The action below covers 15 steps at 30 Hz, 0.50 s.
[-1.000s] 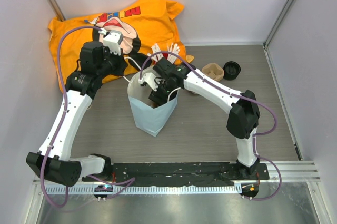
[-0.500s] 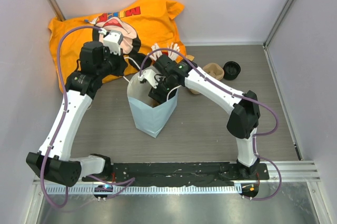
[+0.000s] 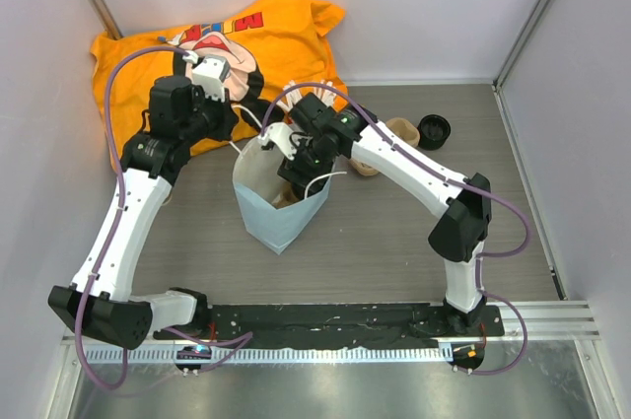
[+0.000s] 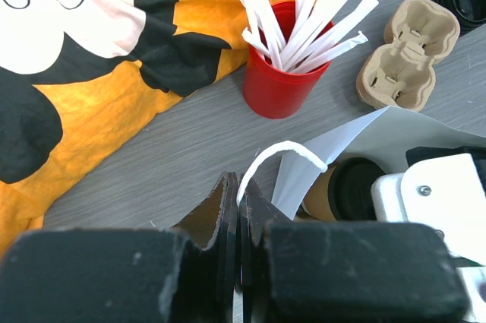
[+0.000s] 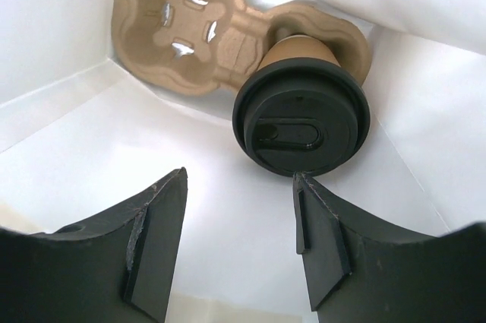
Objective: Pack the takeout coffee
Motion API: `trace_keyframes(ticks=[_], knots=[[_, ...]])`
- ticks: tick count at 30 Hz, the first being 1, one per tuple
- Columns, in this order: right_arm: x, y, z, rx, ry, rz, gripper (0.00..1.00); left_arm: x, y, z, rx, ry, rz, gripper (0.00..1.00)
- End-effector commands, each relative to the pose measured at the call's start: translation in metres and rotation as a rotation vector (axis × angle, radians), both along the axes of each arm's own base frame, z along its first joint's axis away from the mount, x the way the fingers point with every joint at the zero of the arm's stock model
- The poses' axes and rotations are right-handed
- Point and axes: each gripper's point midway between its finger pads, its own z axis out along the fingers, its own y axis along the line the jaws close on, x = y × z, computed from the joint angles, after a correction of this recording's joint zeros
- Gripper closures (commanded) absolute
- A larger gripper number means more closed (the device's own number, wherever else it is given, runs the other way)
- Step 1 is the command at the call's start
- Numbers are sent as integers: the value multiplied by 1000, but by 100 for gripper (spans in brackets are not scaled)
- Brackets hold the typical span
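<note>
Down inside the paper bag [image 3: 268, 225] with the right gripper [image 5: 239, 235], fingers spread wide and holding nothing. Looking straight at the takeout coffee [image 5: 301, 119] below: seated in one socket of the pulp carrier [image 5: 178, 30] on the bag's floor, black lid on, clear of both fingers. Reads as the release step, with the cup delivered, judging by the gap around it.

Over on the other side, pinching the bag's white cord handle with the left gripper [image 4: 241, 220], jaws pressed together on it, holding the mouth open.

Next up, probably: lifting the right hand straight out through that mouth without catching the paper wall or nudging the lid, then letting go of the handle. Worth watching, with a light bag and a long arm reaching into it.

Now the containers. In the bag: the carrier, one socket filled with the coffee, the other bare. Outside on the table: a red cup [image 4: 275, 87] full of white sticks, a second pulp carrier [image 4: 406, 45] with nothing in it, and just beside that a black stack of what look like lids [image 3: 434, 130].
</note>
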Motion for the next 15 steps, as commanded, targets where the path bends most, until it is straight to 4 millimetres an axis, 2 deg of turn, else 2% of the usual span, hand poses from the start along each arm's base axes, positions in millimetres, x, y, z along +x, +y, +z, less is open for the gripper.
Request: trace_keyframes(ticks=[1,6,15], knots=[[-8,-3,37,57,-48,30,37,-2,5,35,-7,-102,13,99],[-9,-5,51,81,-77,37,36,-1,6,34,-4,-100,17,99],[-4,-3,55,82,-109,51,37,2,12,32,5,-99,56,99]])
